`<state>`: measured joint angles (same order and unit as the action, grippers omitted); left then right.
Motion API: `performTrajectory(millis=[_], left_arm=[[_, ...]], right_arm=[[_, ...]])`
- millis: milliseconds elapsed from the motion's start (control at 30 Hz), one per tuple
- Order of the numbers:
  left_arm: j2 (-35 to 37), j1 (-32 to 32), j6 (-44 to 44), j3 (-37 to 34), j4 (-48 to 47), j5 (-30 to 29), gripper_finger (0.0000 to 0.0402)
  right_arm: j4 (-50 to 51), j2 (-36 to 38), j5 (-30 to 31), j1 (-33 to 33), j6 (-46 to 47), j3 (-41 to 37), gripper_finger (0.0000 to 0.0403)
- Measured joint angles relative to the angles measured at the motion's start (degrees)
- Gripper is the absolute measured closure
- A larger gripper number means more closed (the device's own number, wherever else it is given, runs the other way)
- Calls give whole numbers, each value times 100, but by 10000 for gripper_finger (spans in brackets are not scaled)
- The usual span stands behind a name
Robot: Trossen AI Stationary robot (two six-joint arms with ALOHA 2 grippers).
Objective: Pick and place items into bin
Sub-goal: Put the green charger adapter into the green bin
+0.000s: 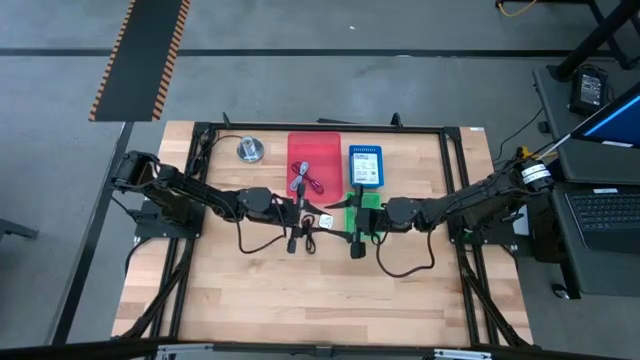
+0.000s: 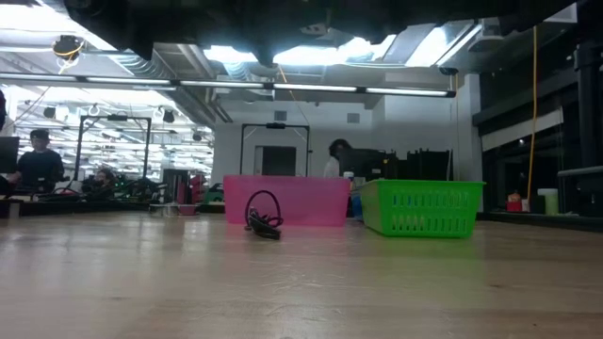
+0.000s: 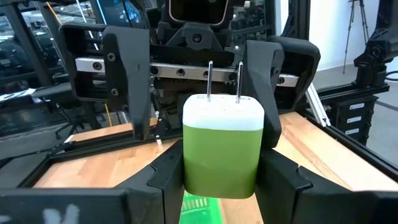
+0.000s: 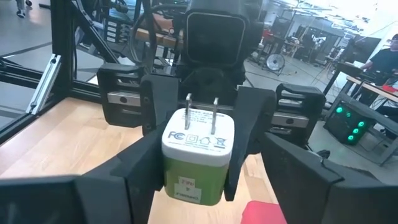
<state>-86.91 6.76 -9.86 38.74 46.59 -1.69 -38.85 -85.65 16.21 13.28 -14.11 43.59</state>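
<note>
Open-plan robotics lab: concrete floor, hazard-striped mat (image 1: 140,55), ceiling strip lights (image 2: 311,89), more metal rigs (image 2: 113,155), people at desks (image 2: 38,160), laptop (image 1: 605,210) beside the table (image 1: 250,300).

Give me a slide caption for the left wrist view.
Green-and-white plug adapter, prongs up, passing between left tool and right tool.

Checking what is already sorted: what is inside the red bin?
In the high view, a coiled red and grey cable lies in the red bin. Anything under the cable is hidden.

Grey floor (image 1: 330,90) with a hazard-striped mat (image 1: 140,55); ceiling strip lights (image 2: 311,89) glow.
</note>
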Motion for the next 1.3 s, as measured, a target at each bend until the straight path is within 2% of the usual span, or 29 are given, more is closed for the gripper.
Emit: performTrajectory(millis=[133, 400, 500, 700, 1067, 1300], left_arm=[[0, -37, 8, 0, 0, 11, 256], [0, -52, -5, 0, 3, 15, 256], [0, -52, -34, 0, 2, 6, 256], [0, -52, -20, 0, 0, 13, 252], [8, -38, 162, 3, -28, -22, 203], [344, -38, 126, 4, -676, -28, 206]], right_arm=[[-4, 0, -131, 0, -13, 0, 175], [-7, 0, -116, 0, -105, 0, 263], [-4, 0, -116, 0, -87, 0, 285], [0, 0, -128, 0, -91, 0, 285], [44, -2, -153, 4, -137, 0, 285], [66, 24, -143, 7, -138, 0, 284]])
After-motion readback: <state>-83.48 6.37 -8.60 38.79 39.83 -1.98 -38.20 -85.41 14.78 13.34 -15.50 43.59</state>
